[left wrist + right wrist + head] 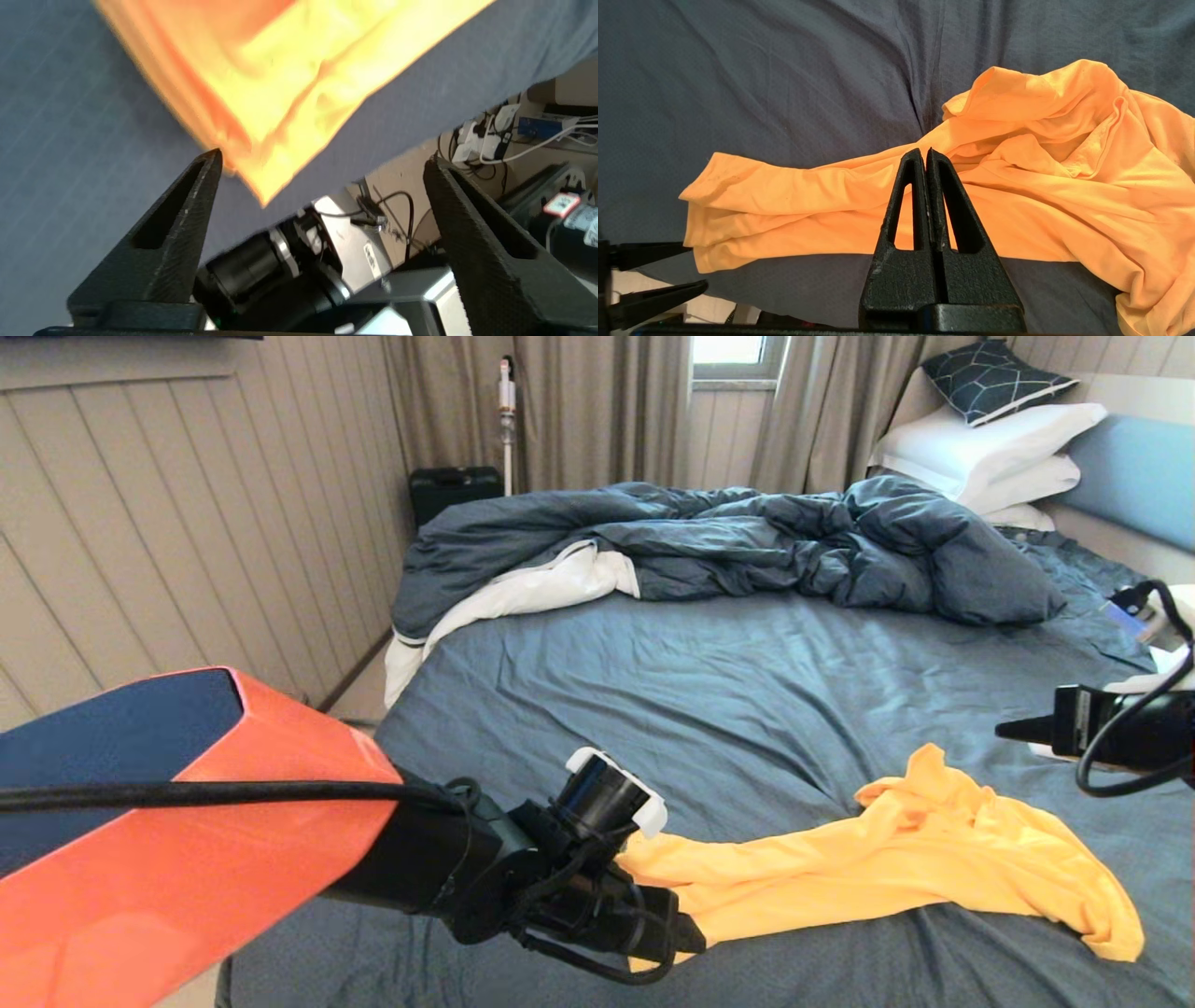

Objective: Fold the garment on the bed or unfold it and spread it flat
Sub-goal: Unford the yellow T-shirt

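- We see the yellow T-shirt [896,868] lying bunched on the bed [709,691] in the lower right of the head view, its long axis running left to right.
- Our left gripper [322,158] sits at the shirt's left end, fingers spread apart and empty.
- Our right gripper [927,151], fingers pressed together, hovers above the shirt's right part, so the left is nearer for the next grab.
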Available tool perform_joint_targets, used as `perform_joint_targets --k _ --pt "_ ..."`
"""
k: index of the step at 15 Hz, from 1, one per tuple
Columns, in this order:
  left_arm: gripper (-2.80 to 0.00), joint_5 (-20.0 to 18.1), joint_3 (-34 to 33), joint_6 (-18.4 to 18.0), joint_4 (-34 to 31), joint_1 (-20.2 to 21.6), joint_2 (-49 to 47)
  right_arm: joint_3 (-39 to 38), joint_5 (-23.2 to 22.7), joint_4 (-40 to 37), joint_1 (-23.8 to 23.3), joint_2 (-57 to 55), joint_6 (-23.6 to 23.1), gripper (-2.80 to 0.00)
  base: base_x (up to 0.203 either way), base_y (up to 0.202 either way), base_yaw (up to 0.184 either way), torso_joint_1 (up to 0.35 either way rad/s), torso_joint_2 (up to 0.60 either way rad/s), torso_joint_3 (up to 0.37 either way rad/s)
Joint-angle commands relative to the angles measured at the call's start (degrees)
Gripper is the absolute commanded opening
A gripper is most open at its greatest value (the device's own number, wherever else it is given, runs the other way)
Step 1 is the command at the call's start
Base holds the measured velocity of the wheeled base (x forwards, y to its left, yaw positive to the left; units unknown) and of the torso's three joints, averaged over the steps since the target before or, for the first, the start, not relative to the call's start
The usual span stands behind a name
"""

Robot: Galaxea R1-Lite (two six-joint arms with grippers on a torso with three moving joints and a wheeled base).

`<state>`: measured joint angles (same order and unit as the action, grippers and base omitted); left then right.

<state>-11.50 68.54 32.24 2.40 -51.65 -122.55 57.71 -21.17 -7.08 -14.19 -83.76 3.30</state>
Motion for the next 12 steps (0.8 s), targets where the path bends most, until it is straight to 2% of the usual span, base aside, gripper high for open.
perform_joint_targets --k 1,12 --pt "0.0 0.0 0.2 0.2 2.1 0.3 -1.8 0.1 -0.1 0.0 0.0 -0.3 0.0 -2.8 0.0 0.0 0.0 0.0 0.0 0.0" --pt "0.0 0.0 2.5 0.1 2.7 2.8 -4.3 1.1 -0.3 0.1 0.1 -2.0 0.0 -2.8 0.0 0.0 0.0 0.0 0.0 0.0"
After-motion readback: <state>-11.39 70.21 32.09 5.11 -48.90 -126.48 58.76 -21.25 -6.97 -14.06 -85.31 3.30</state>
